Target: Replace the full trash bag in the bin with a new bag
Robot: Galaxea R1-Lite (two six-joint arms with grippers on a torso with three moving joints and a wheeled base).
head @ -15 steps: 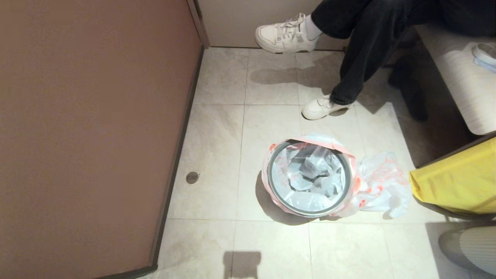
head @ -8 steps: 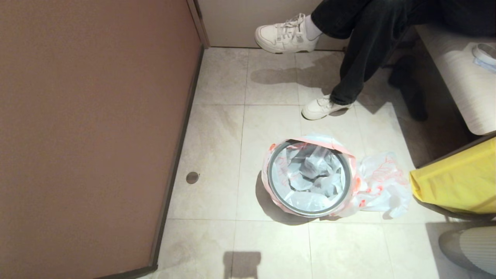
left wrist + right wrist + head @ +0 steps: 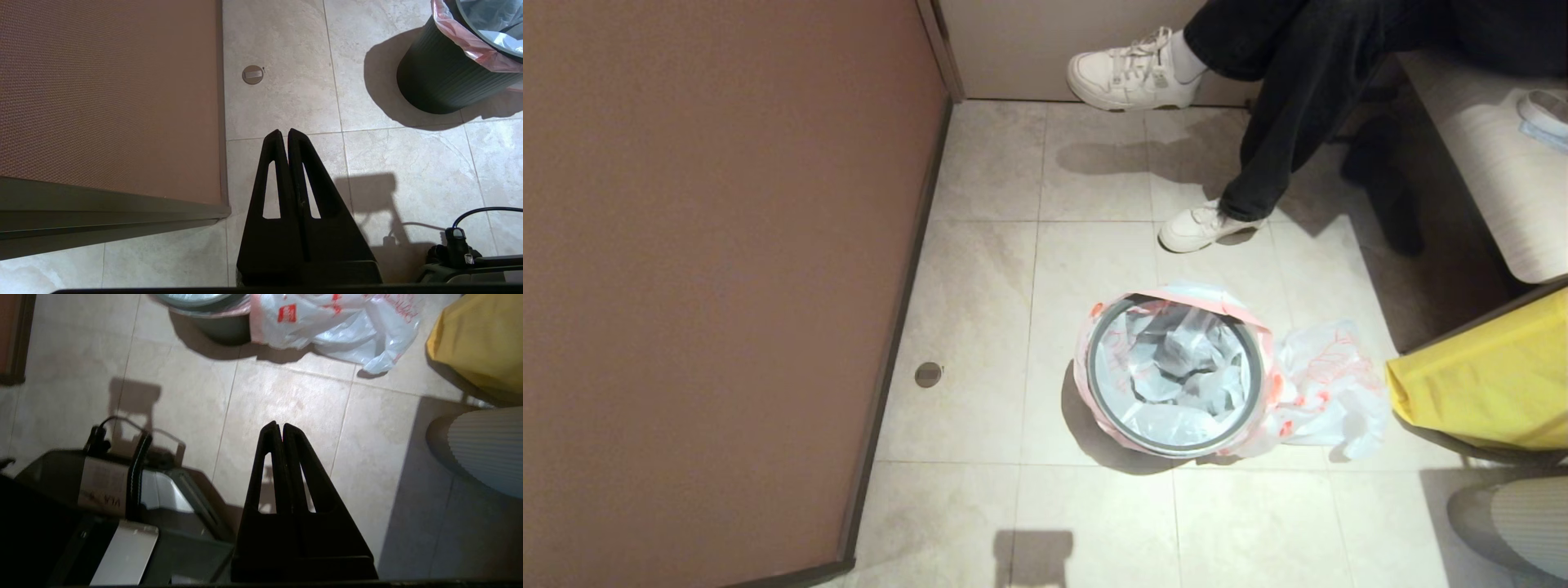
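The bin [image 3: 1089,377], a small dark round tub with a grey hoop, stands on the tiled floor in the head view. The full trash bag [image 3: 1176,363] lines it, its pink-red edge folded over the rim and crumpled whitish shapes inside. Right of the bin the bag's loose end hangs crumpled over the rim onto the floor, plain film with red print. Neither arm shows in the head view. My left gripper [image 3: 284,132] hangs shut and empty over bare tiles, with the bin [image 3: 437,77] well ahead of it. Also shut and empty, my right gripper [image 3: 278,425] is short of the bag's loose end.
A brown panel [image 3: 711,269] walls off the left side. A seated person's legs and white shoes [image 3: 1201,224] are behind the bin. A yellow object [image 3: 1486,384] and a pale bench [image 3: 1494,163] stand at the right. A round floor cap [image 3: 928,374] sits near the panel.
The person's raised shoe at the back has shifted slightly to the right. The bin, the bag and the left gripper have stayed put; the right gripper has come down a little and is still moving.
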